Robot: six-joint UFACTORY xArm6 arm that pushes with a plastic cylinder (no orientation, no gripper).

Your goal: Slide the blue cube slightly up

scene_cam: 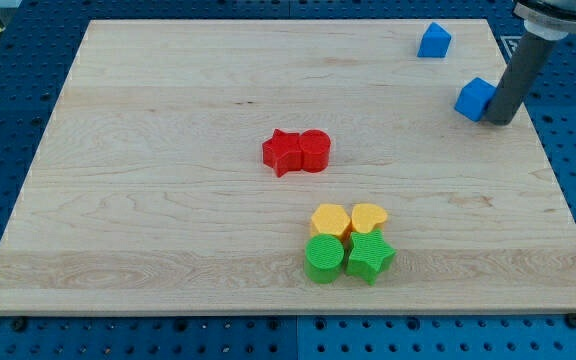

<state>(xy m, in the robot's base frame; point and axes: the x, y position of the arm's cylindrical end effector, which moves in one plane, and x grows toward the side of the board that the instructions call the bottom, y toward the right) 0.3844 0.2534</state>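
Note:
The blue cube (475,98) sits near the view's right edge of the wooden board (168,200), in its upper part. My tip (501,120) rests on the board right beside the cube, at its right and slightly lower side, touching or almost touching it. A second blue block (433,40), shaped like a small house, stands above and to the left of the cube near the board's top edge.
A red star (284,152) and a red cylinder (314,150) touch each other mid-board. Lower down, a yellow hexagon (329,219), a yellow heart (369,216), a green cylinder (324,258) and a green star (369,256) form a tight cluster.

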